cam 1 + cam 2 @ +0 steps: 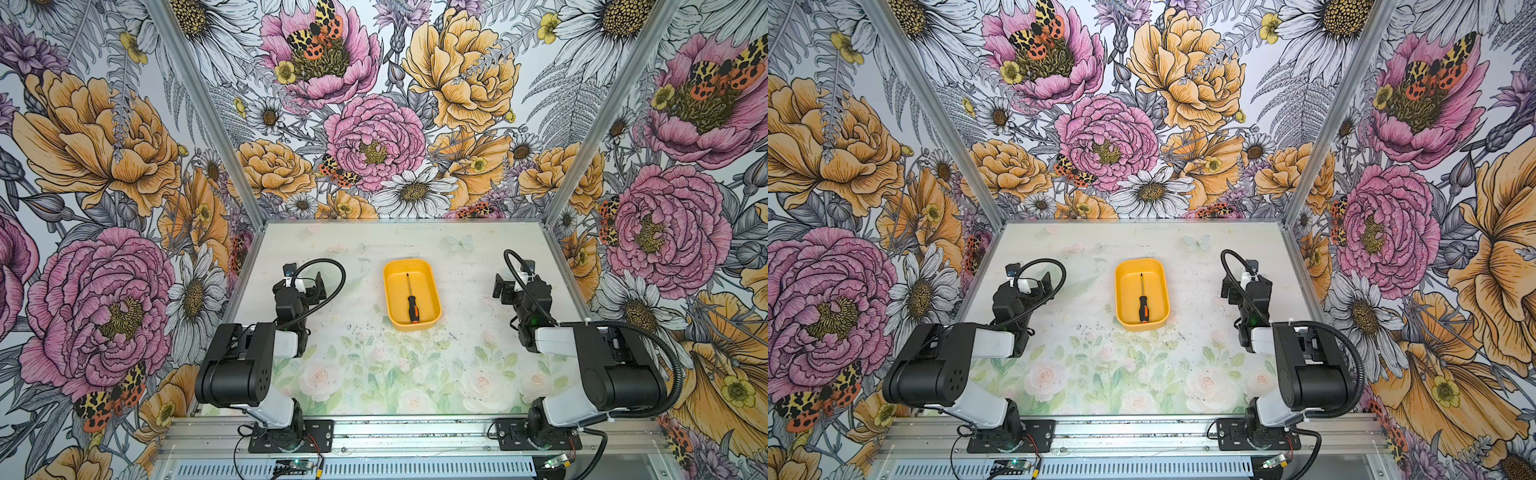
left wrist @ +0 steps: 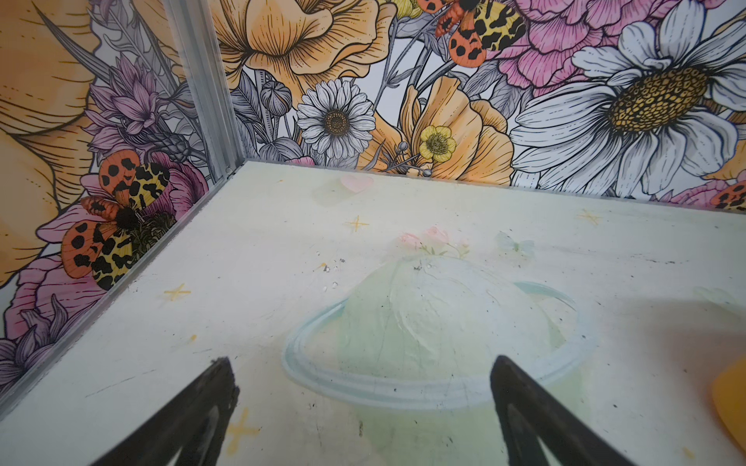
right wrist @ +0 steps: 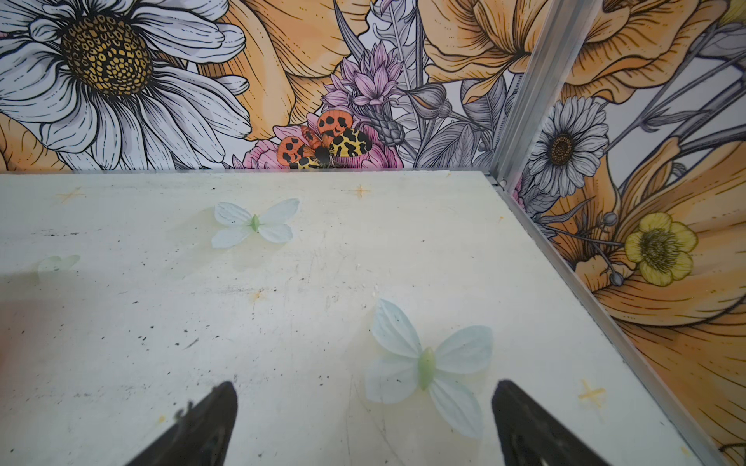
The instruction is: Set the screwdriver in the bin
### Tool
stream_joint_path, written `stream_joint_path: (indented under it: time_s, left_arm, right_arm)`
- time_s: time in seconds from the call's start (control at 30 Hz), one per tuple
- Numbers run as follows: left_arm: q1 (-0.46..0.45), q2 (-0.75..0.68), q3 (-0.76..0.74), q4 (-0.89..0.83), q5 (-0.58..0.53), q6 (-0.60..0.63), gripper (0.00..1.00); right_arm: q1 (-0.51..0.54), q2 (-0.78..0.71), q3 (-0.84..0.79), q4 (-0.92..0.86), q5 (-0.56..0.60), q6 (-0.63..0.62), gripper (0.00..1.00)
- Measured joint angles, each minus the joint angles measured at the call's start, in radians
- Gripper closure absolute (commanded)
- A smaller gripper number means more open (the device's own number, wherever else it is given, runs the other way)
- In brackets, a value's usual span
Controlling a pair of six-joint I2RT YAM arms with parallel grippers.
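Observation:
The screwdriver (image 1: 411, 300) (image 1: 1143, 301), with a black handle and orange accents, lies lengthwise inside the yellow-orange bin (image 1: 391, 291) (image 1: 1123, 291) at the table's middle, shaft pointing to the back wall. My left gripper (image 1: 316, 286) (image 1: 1045, 283) hangs left of the bin, well apart from it, open and empty; its two dark fingers (image 2: 218, 387) stand wide over the printed table. A corner of the bin (image 2: 730, 403) shows in the left wrist view. My right gripper (image 1: 500, 287) (image 1: 1228, 291) is right of the bin, open, with nothing between its fingers (image 3: 520, 415).
Floral-printed walls close the table (image 1: 374, 365) on three sides, with aluminium posts (image 1: 199, 108) at the back corners. The arm bases (image 1: 291, 434) sit on a metal rail along the front edge. Flat printed butterflies (image 3: 424, 363) mark the table surface.

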Motion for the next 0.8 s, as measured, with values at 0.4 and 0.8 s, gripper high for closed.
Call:
stream_joint_path:
  time_s: [0.4,0.8]
  left_arm:
    - [0.000,0.000,0.000,0.000,0.000,0.001,0.01]
    - [-0.002,0.000,0.000,0.000,-0.004,0.008,0.01]
  right_arm:
    - [0.000,0.000,0.000,0.000,0.000,0.000,0.00]
    - [0.000,0.000,0.000,0.000,0.000,0.000,0.01]
